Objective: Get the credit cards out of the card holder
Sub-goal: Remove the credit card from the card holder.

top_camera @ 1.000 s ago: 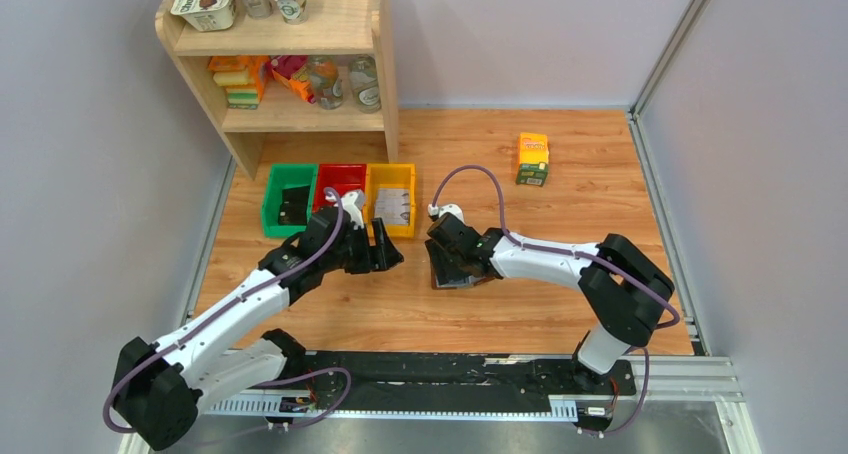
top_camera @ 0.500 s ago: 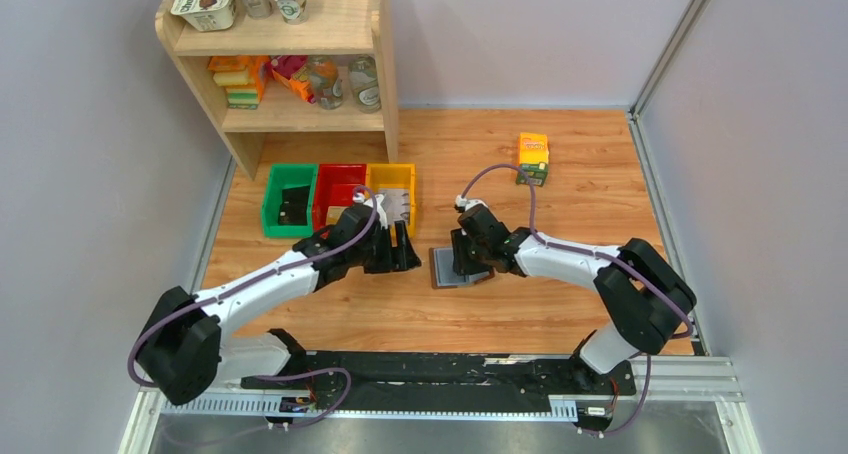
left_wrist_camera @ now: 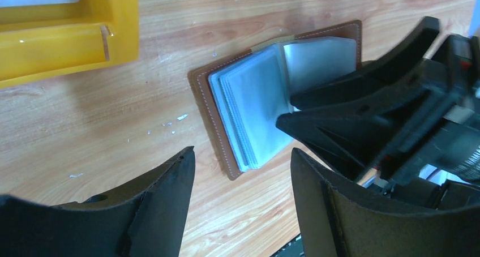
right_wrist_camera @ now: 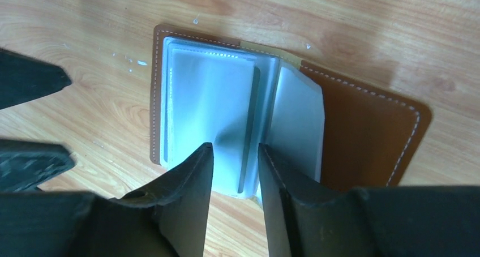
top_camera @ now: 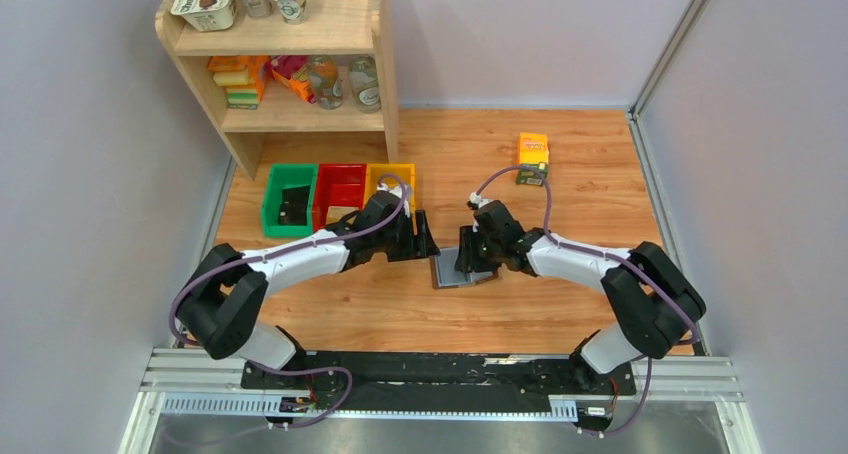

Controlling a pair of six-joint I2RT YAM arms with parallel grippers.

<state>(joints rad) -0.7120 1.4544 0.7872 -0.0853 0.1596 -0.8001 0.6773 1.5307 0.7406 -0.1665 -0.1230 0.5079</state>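
Observation:
The card holder lies open on the wooden table, brown cover down and pale grey-blue sleeves fanned upward. The left wrist view shows it just ahead of my left gripper, which is wide open above bare wood at the holder's left edge. My right gripper hovers low over the sleeves near the spine. Its jaws stand a narrow gap apart with a sleeve edge showing between them. The same gripper covers the holder's right half from above. No credit cards show in the visible sleeves.
Green, red and yellow bins stand in a row behind the left gripper. The yellow one is close. An orange-green carton stands at the back right. A wooden shelf fills the back left corner.
The left arm has reached right, bringing its gripper up to the holder. The right gripper has shifted right and back over the holder, and its jaws have narrowed.

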